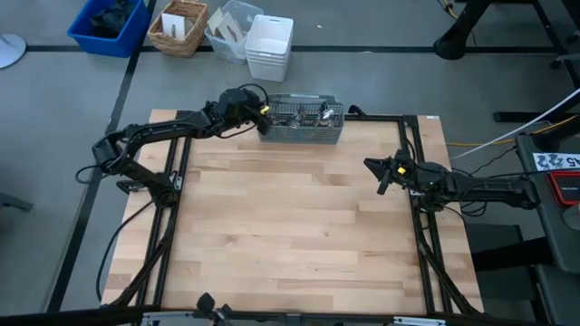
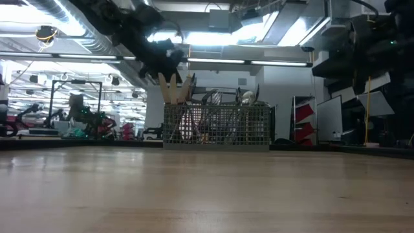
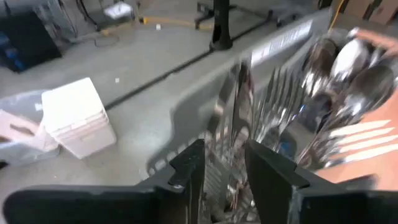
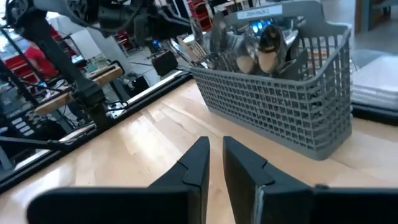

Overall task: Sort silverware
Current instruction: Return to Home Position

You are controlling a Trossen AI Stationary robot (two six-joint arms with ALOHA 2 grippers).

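Jaws of left gripper (image 3: 224, 171) sit parted over caddy (image 1: 304, 124), silverware (image 3: 292, 106) upright inside; we judge drop-off. Right gripper (image 4: 214, 163) narrow, holding nothing, waits above tabletop (image 1: 290, 226).

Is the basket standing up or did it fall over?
Standing up. The basket sits flat on the table, and the forks and spoons poke out of its top.

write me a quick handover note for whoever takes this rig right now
Left gripper: open, over the left end of the caddy, nothing held.
Right gripper: fingers a narrow gap apart, empty, well above the table at its right side, pointing at the caddy.
Silverware: forks and spoons stand upright in the caddy at the table's far edge.
Done: none seen lying on the table.
Left: possibly nothing; check the grouping.
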